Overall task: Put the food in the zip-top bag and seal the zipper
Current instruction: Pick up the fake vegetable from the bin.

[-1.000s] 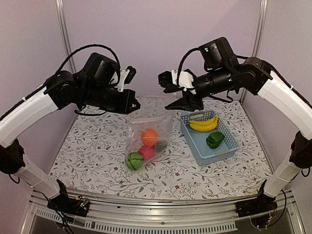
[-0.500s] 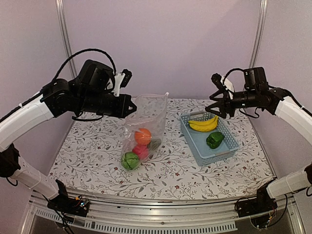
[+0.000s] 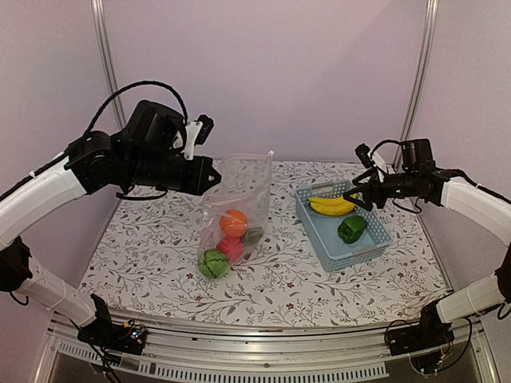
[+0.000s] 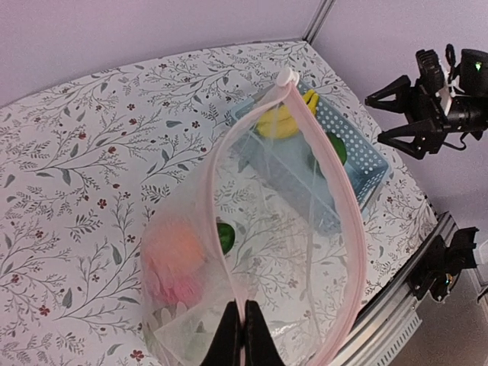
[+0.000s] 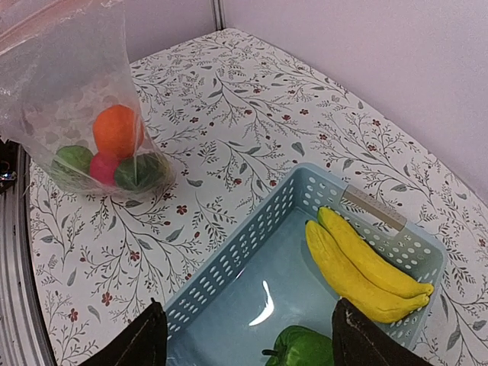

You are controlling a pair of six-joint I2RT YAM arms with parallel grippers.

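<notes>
My left gripper point(image 3: 209, 175) is shut on the mouth edge of the clear zip-top bag point(image 3: 236, 201) and holds it up, mouth open. In the left wrist view the gripper point(image 4: 238, 320) pinches the pale pink zipper point(image 4: 339, 191). In the bag lie the orange point(image 3: 233, 223), the pink-red fruit point(image 3: 231, 247), the green ball point(image 3: 212, 262) and the mango point(image 3: 254, 236). The yellow bananas point(image 3: 330, 206) and the green pepper point(image 3: 351, 229) lie in the light-blue basket point(image 3: 326, 246). My right gripper point(image 3: 354, 194) is open and empty above the basket; the right wrist view shows the bananas point(image 5: 362, 263) and pepper point(image 5: 301, 348) between its fingers point(image 5: 130, 345).
The floral tablecloth point(image 3: 144, 247) covers the table. Purple walls with metal posts point(image 3: 108, 64) stand behind and at the sides. A metal rail point(image 3: 255, 339) runs along the near edge.
My right gripper has let go of the bag's mouth, swung right and come down over the basket. The bag now hangs from my left gripper alone and has shifted slightly left.
</notes>
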